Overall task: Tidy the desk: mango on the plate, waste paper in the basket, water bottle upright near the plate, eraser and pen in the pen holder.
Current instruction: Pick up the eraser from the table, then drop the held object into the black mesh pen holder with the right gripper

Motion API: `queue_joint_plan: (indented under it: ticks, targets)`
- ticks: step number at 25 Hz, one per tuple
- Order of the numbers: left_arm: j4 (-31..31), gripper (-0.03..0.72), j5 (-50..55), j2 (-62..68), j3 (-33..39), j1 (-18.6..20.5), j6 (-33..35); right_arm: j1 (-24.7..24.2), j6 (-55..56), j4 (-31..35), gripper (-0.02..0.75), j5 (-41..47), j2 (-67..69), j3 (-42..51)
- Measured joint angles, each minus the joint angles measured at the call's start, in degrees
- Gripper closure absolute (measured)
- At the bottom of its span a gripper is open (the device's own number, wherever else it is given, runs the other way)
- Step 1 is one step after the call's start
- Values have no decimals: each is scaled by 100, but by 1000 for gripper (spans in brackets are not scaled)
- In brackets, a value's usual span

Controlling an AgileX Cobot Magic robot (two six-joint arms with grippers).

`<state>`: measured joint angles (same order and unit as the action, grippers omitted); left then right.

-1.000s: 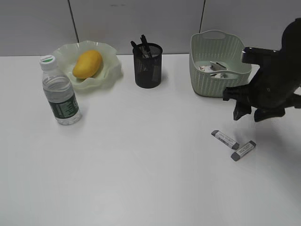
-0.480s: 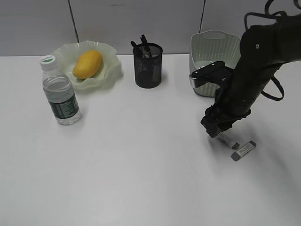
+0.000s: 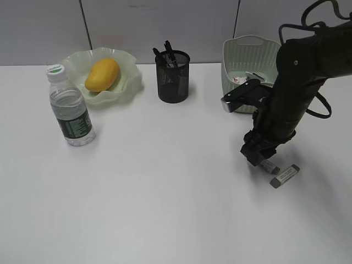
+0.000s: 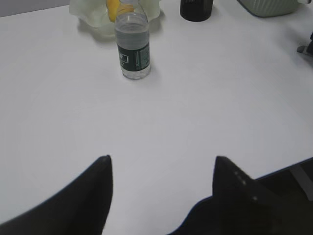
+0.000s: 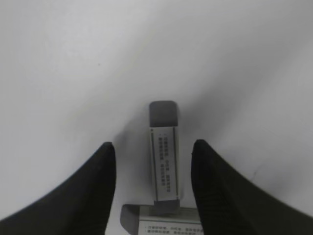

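Your right gripper (image 5: pixel 152 161) is low over the worktop (image 3: pixel 165 192) with its fingers (image 5: pixel 95 188) spread apart and holding nothing, one on each side of the farther eraser (image 5: pixel 164 147), lined up along its length for a pinch across the narrow sides. A second eraser (image 3: pixel 284 175) lies just beside it, its end nearly touching, so closing could nudge it. Your left gripper (image 4: pixel 161 196) hangs back near the worktop edge, fingers wide and empty, out of the way.

The mango (image 3: pixel 102 75) already sits on the plate (image 3: pixel 129 82), the water bottle (image 3: pixel 70 107) stands upright near it, the waste paper (image 3: pixel 240 80) lies in the basket (image 3: pixel 242 55), and pens stand in the pen holder (image 3: pixel 172 77), so I judge only the erasers remain.

The worktop is plain white and matte; a pale panelled wall runs behind
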<state>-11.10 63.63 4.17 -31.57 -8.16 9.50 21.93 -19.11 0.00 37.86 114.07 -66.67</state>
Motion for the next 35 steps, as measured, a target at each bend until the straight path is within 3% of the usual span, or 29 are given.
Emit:
queue_joint_plan:
  ticks: [11,14,18,22,30,35]
  targets:
    - [2,197,-8,-1,0,0,2,-52,-7,58,341,-96,328,-11]
    - [2,197,-8,-1,0,0,2,-52,-7,58,394,-103,328,-11]
    - [2,197,-8,-1,0,0,2,-52,26,58,573,-121,332,-11]
    - [2,197,-8,-1,0,0,2,-52,166,87,571,-189,209,-6]
    - [15,198,-8,-1,0,0,2,-39,269,1237,571,-700,-938,-6]
    - [19,200,-8,-1,0,0,13,29,251,2770,571,-2516,-1325,-39]
